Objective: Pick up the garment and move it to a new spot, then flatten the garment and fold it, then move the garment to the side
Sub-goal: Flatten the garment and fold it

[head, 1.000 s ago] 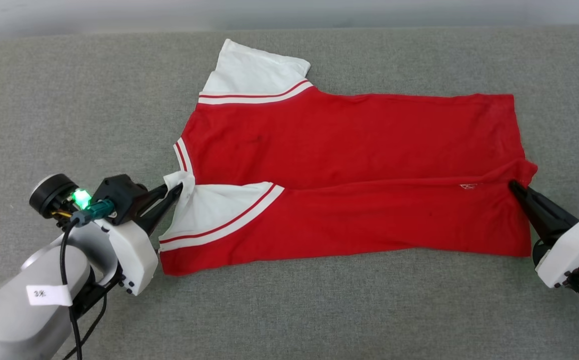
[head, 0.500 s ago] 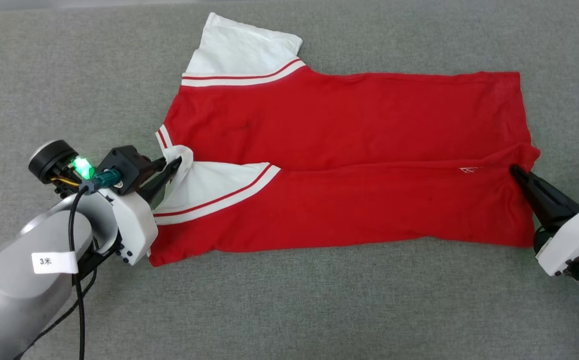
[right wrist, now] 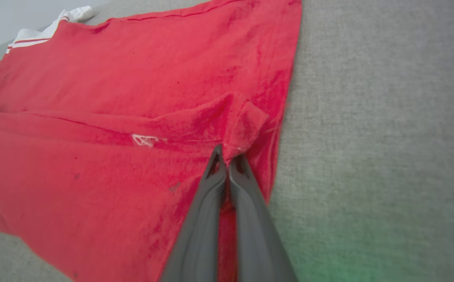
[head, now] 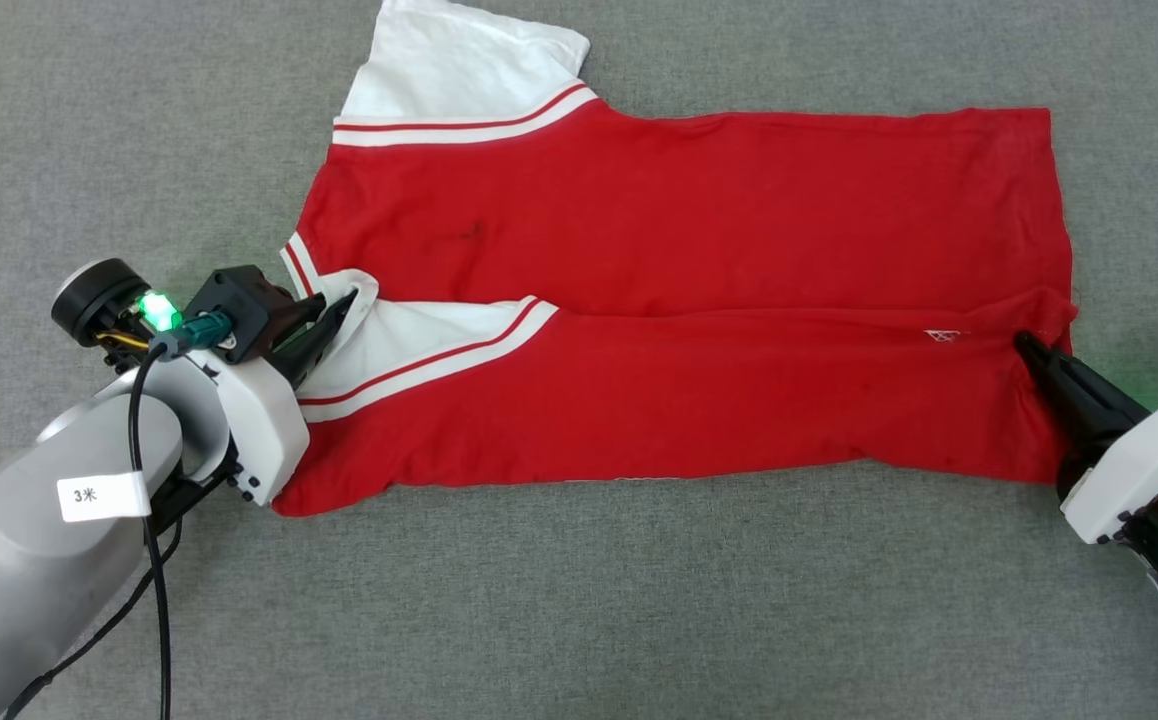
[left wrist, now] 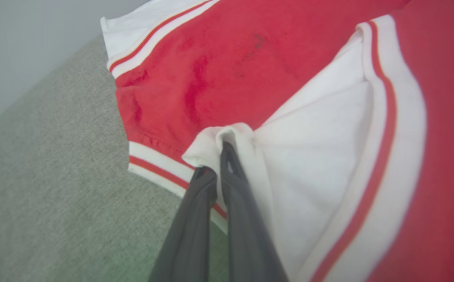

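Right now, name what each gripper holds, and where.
The garment, both: left gripper pinches the edge of the white sleeve, right gripper a red fold at the hem.

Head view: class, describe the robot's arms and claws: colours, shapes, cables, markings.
The left arm has a rounded grey forearm with a white label, a black cable, a white wrist casing, a teal plug and a green light. The left claw and right claw have long, dark, tapering fingers. The right wrist casing is white too.
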### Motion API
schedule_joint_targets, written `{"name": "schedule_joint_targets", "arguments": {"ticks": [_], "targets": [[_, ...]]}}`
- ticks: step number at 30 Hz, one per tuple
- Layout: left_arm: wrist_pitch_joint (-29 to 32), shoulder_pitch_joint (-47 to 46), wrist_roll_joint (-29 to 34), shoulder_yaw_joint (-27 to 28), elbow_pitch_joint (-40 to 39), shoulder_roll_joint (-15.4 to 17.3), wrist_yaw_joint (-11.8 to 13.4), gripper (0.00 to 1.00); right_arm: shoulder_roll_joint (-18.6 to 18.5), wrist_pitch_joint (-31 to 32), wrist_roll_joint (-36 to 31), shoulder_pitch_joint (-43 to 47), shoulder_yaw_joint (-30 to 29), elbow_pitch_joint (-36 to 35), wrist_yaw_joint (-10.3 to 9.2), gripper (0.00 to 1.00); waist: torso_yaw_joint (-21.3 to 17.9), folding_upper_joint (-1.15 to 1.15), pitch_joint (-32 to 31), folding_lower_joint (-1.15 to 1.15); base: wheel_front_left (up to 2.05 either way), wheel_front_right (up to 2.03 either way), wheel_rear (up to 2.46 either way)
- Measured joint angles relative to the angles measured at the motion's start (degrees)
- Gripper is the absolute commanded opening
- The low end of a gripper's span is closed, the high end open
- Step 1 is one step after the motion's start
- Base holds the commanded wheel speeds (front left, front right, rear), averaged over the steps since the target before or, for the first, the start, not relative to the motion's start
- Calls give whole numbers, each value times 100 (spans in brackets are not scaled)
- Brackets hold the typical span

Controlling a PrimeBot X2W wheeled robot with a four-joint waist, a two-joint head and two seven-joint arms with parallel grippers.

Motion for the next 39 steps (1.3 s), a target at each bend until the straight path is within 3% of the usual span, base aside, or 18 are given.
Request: {"name": "schedule_joint_targets", "arguments": {"ticks": [2,7,8,9,10,11,12,13,14,22,30,39], "targets": [[-13,-31,-76,-33,71,-38,0,0,26,25,-31,-48,18,75,0,0,14,0,13,0,0,0,0],[-23,-46,-186,-85,266,-149,-3,45,38,68,-109,-144,67,185,0,0,66,0,-3,0,0,0,0],[-24,-46,-201,-93,305,-159,-3,66,38,111,-124,-155,101,198,0,0,76,0,-10,0,0,0,0],[-26,-42,-227,-105,321,-164,-3,96,37,124,-134,-161,110,215,0,5,85,0,-18,0,0,0,0],[-33,-40,-259,-91,335,-178,-3,100,37,126,-126,-167,107,230,0,27,95,0,-27,0,0,0,0],[-40,-38,-272,-62,357,-190,-3,100,37,143,-124,-169,114,231,0,42,106,0,-37,0,0,0,0],[-40,-35,-275,-18,363,-193,-3,100,35,152,-125,-171,122,233,-1,42,117,0,-50,0,0,0,0],[-40,-23,-274,35,364,-191,-1,100,34,151,-123,-170,111,238,-1,95,128,0,-68,0,0,0,0],[-40,10,-272,119,344,-183,13,100,35,155,-123,-168,114,238,-1,100,137,0,-88,0,0,0,0],[-40,688,-165,801,-168,-104,328,100,27,118,-133,-56,-14,93,-1,100,220,0,-299,0,0,0,0],[-40,1652,23,1458,-1125,56,942,100,-52,82,-391,422,-357,-204,-1,100,316,0,-627,0,0,0,0],[-40,2769,385,1725,-2129,138,1536,100,80,122,-670,1347,-993,-623,-1,100,476,0,-1016,-1,0,0,0]]}}
